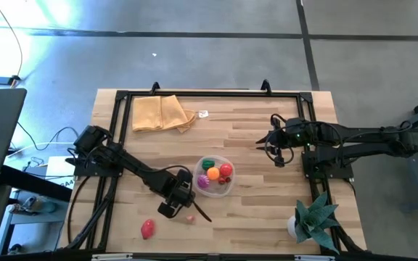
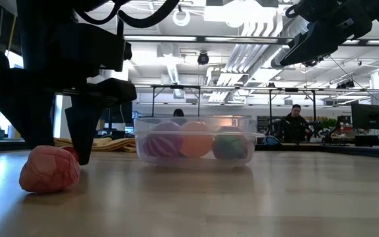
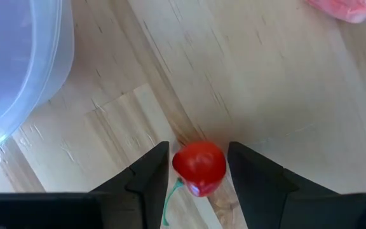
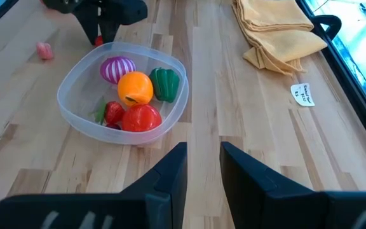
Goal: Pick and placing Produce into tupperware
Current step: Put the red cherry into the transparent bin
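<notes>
While both arms reach over the wooden table (image 1: 252, 130), the scene orders by size as follows. Left arm: its left gripper (image 3: 198, 173) stands low at the table's front, just beside the tupperware (image 1: 215, 176), its two dark fingers (image 3: 150, 175) set narrowly on either side of a small red cherry tomato (image 3: 199, 166) with a green stem; whether the pads actually touch it cannot be told, and the tomato looks to be at the table surface. Right arm: the right gripper (image 4: 203, 166) hangs above the table on the right side, well apart from the tub, fingers close together with a narrow gap and nothing between them. A spiky green potted plant (image 1: 312, 220) stands at the front right corner; a tan folded cloth (image 1: 162, 112) lies at the back left. The clear tub holds a magenta striped piece (image 4: 117, 68), an orange (image 4: 135, 88), a green pepper (image 4: 164, 83), a red tomato (image 4: 141, 118) and a strawberry (image 4: 112, 112). A pink crumpled-looking piece (image 2: 49, 168) lies on the table near the left gripper, and a red piece (image 1: 148, 229) lies near the front edge.
</notes>
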Motion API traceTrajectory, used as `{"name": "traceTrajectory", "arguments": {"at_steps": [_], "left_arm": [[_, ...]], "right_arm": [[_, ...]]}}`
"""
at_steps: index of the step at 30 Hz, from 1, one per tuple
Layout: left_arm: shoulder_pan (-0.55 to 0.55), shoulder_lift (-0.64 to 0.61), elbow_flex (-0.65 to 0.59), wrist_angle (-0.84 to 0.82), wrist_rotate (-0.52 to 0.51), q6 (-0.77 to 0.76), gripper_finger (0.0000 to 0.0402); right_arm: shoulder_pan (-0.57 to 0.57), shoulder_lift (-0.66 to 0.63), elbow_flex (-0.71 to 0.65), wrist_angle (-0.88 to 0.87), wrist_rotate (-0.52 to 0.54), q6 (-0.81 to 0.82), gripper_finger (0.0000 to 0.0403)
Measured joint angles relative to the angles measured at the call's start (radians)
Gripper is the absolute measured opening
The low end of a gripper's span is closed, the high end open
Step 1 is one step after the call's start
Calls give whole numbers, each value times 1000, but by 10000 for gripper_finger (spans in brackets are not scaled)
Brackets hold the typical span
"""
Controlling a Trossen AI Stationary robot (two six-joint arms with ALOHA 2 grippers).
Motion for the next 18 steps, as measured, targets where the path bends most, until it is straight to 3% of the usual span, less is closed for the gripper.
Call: {"name": "traceTrajectory", "arguments": {"at_steps": [18], "left_arm": [[0, 1, 0, -11, 10, -24, 154]], "right_arm": [[0, 0, 0, -1, 0, 0, 83]]}}
